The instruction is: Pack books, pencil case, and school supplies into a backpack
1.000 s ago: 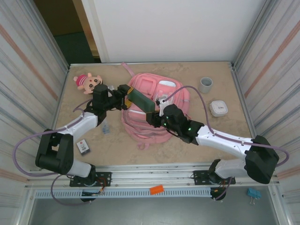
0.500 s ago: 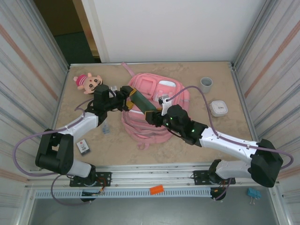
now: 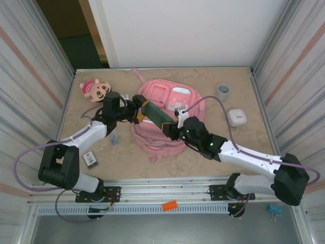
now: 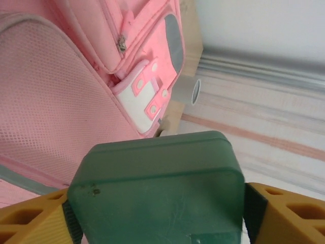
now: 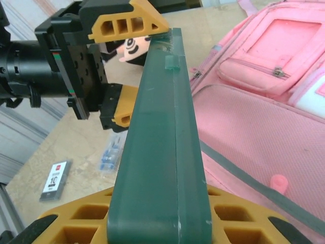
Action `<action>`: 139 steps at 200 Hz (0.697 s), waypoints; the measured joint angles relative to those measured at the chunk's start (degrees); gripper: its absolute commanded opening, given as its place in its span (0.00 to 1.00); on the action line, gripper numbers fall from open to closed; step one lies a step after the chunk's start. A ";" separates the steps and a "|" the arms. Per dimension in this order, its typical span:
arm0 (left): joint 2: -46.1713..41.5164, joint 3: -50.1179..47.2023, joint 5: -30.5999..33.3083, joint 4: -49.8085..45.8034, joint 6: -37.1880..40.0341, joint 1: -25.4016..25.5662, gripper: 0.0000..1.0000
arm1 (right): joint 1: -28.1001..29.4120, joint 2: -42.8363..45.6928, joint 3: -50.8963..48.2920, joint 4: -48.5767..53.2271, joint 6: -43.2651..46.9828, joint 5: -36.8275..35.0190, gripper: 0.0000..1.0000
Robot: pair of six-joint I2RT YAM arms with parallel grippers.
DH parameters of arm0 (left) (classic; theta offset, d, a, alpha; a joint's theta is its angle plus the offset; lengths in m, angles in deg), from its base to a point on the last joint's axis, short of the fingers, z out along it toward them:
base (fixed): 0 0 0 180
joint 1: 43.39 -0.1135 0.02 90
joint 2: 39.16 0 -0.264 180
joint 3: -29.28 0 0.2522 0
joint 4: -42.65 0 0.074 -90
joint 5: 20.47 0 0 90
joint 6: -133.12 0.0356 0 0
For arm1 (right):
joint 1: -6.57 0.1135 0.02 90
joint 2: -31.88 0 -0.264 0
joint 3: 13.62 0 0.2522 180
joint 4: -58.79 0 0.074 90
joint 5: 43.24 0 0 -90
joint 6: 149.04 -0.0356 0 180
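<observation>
The dark green pencil case hangs level above the pink backpack, spanning both grippers. My right gripper is shut on its near end, yellow fingers pressed against both flat faces. My left gripper straddles the far end, and its jaws look slightly slack around the pencil case. The backpack lies flat beneath. School supplies lie on the table to the left: a black-and-white card and a small grey-blue piece. The books are out of view.
A pink-capped plush doll lies at the back left. A grey cup and a white round object sit right of the backpack. Metal walls close in both sides, and a rail runs along the near edge.
The right gripper stayed shut on the pencil case's near end. The left jaws widened around the far end. The case shifted slightly right and nearer.
</observation>
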 measured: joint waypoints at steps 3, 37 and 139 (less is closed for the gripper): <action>-0.17 0.63 0.04 -0.98 1.11 0.09 0.81 | -0.04 0.55 -0.24 0.09 -0.26 -0.07 0.19; -5.90 9.62 4.96 -14.56 22.10 0.17 0.78 | -4.98 8.50 -4.28 1.38 -5.42 -0.55 0.18; -12.79 4.37 17.75 -25.77 99.91 19.69 0.80 | -16.22 28.37 -11.91 12.39 -15.28 -0.35 0.18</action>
